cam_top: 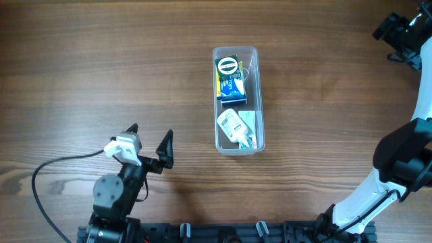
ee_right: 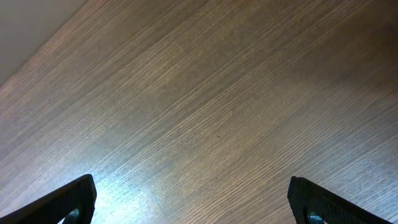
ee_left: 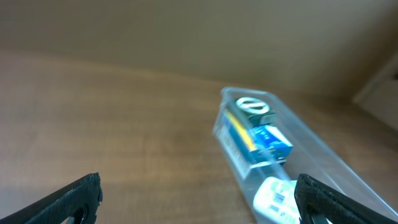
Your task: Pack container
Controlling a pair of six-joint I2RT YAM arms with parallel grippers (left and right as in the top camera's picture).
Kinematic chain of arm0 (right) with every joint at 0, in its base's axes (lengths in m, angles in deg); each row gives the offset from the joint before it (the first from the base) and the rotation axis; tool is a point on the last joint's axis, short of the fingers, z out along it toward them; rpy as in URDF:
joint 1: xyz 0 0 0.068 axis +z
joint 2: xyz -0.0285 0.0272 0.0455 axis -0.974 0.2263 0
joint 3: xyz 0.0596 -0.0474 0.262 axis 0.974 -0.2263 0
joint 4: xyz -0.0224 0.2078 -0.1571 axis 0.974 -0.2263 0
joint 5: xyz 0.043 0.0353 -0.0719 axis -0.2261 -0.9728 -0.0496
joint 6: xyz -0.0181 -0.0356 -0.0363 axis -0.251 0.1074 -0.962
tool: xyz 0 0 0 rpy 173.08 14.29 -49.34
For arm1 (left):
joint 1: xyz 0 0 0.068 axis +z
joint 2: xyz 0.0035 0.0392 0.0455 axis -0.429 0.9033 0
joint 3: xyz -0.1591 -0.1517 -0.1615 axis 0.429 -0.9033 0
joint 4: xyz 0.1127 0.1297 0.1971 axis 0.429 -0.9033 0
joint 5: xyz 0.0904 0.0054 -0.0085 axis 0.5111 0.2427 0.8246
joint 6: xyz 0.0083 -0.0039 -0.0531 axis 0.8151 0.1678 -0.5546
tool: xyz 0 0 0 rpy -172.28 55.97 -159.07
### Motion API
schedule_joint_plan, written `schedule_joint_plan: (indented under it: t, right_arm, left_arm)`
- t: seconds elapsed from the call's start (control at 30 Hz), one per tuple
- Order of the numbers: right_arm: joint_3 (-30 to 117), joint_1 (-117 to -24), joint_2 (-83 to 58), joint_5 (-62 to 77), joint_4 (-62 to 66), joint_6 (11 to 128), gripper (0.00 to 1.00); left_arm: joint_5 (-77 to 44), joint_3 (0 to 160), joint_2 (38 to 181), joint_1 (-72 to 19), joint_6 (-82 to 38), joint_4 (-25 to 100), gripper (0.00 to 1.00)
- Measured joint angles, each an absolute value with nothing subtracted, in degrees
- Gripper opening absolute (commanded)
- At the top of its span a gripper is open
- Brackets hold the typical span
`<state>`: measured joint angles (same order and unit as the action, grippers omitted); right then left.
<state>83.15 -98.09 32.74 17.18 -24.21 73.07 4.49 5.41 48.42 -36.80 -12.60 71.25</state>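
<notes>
Hovering with fingers spread and empty, the left gripper (cam_top: 151,138) and right gripper (ee_right: 193,196) should probably steer clear of the container (cam_top: 235,99), which already holds small boxes (cam_top: 229,79).

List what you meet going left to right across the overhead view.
left gripper → container → right arm

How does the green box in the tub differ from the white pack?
The green box is dark with a white oval; the white pack is pale. The green box sits at the container's far end, the white pack at its near end, tilted. Both lie inside it.
</notes>
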Motion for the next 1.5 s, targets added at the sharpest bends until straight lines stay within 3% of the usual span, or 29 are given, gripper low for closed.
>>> schedule_joint_plan:
  t: [0.23,0.9,1.23,1.5]
  right_arm:
    - [83.2,-98.1,32.7,17.2,-24.2,73.1,1.00]
    - [83.2,-98.1,32.7,17.2,-24.2,73.1,1.00]
    - [83.2,-98.1,32.7,17.2,-24.2,73.1,1.00]
    - [83.2,-98.1,32.7,17.2,-24.2,73.1,1.00]
  left_arm:
    - [0.3,5.4,42.4,-34.5,-6.3,71.0,1.00]
    - [-0.5,0.7,38.5,-33.8,-5.6,77.7,1.00]
    - [-0.5,0.7,38.5,-31.8,-5.3,69.1,1.00]
    - [-0.5,0.7,38.5,-31.6,-5.3,69.1,1.00]
